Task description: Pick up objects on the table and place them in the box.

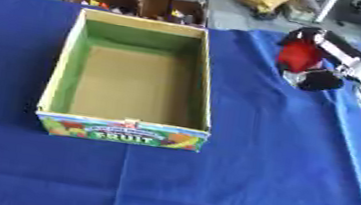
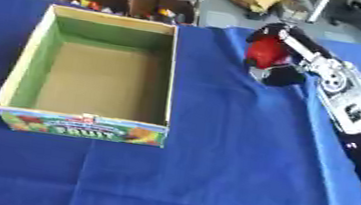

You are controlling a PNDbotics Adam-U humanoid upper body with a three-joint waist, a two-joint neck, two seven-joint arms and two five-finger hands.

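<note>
While the blue-clothed table (image 1: 235, 183) lies bare around the empty open cardboard fruit box (image 1: 207, 85) toward its far left, the right hand (image 2: 288, 64), fingers curled round a red rounded object (image 2: 267, 52) near the far right edge, seems mid-pick, so a leftward carry over the box's right wall likely comes next.

Table (image 1: 206, 194) covered by blue cloth (image 1: 283, 154), creased, with ridge of folds running down the stretch below right hand (image 2: 272, 54). Open cardboard fruit box (image 1: 123, 131) sits directly on cloth, well apart to left of that hand; green inner walls, tan floor, printed front panel reading FRUIT facing near edge. Right hand over far right part of cloth, fingers curled round red object (image 2: 267, 51); cannot tell whether object touches cloth. Cloth nearer than hand bare blue.
</note>
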